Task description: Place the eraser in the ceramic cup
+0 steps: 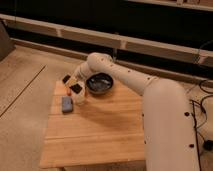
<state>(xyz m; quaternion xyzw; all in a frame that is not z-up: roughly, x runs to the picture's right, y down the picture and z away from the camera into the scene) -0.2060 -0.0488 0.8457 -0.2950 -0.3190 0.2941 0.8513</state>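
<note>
A: Where's the small black oblong eraser (76, 88)?

B: At the claw (73, 86), directly above the small cream ceramic cup (79, 96), at nine o'clock from the dark round bowl (100, 83) on the wooden table (100, 135).

A: Advice?

B: Centre it over the rim for the release.

A: Claw state?

B: Whether it is pinching the eraser I cannot tell, nor its spread.

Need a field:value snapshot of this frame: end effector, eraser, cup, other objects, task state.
end effector: at the table's far-left corner, just left of the bowl, above the ceramic cup
eraser: small black block at the end effector, over the cup's mouth
ceramic cup: pale, upright, under the end effector, right of the blue-grey block
bowl: dark, round, at the table's far edge
blue-grey block: flat on the wooden table, left side
task state: release not confirmed
</note>
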